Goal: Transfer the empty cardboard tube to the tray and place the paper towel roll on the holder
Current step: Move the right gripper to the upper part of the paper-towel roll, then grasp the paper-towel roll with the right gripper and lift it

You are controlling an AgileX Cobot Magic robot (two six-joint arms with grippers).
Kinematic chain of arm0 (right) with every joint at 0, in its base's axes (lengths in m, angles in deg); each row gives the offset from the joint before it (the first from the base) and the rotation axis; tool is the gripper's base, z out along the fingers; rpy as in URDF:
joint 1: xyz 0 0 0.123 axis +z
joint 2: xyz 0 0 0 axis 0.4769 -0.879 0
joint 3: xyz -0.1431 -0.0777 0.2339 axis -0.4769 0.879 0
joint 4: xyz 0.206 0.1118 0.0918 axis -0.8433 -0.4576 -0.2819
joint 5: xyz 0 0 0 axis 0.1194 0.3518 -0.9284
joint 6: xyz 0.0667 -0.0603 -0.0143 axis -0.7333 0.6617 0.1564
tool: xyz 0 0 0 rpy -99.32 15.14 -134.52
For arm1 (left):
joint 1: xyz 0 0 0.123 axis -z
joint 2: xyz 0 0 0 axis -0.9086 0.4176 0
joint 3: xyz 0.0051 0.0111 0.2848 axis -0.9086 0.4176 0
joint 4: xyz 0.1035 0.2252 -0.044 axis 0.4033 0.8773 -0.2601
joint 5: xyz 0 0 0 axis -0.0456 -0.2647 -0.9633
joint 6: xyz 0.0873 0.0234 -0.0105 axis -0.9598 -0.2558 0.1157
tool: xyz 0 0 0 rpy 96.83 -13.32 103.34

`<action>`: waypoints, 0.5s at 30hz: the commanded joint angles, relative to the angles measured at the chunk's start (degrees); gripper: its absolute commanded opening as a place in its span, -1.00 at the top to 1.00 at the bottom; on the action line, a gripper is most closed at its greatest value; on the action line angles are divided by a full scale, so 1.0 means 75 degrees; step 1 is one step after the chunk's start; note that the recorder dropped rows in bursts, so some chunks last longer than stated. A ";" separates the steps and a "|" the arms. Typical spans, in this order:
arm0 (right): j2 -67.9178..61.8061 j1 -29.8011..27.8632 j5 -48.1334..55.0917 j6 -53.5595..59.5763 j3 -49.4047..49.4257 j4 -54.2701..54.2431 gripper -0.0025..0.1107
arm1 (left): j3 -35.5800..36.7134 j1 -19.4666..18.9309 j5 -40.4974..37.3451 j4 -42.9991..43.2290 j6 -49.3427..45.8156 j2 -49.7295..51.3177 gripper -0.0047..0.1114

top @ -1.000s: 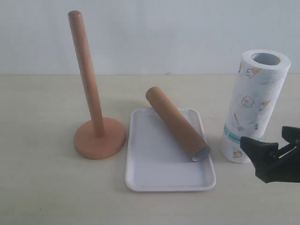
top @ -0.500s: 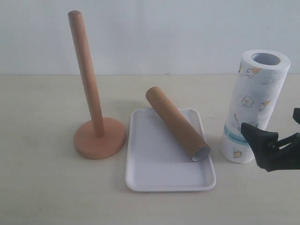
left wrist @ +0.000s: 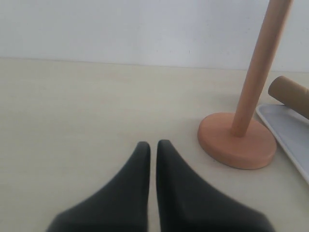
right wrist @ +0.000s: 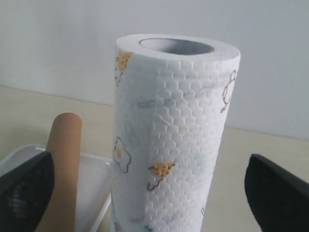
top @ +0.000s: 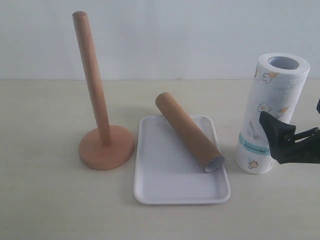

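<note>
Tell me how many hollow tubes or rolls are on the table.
2. The cardboard tube lies diagonally on the tray; the paper towel roll stands upright beside the tray. No others appear hidden.

No wording, number or brand can be read anywhere from where I stand. The only likely spot is the paper towel roll: a teal band runs across it low on its side, and any print on that band is too small and blurred to make out. The rest of its print is little yellow cartoon figures, which are pictures and not letters.
</note>
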 commanded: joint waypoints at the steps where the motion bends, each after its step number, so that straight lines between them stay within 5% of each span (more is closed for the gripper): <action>1: -0.1153 0.0001 -0.1105 0.0074 -0.0272 -0.0293 -0.89 | 0.0032 -0.0028 0.0014 0.0003 0.0000 -0.0026 0.85; 15: -0.2632 0.0001 -0.1283 0.0095 -0.1800 -0.0086 -0.87 | 0.0032 -0.0028 0.0014 0.0003 0.0000 -0.0026 0.85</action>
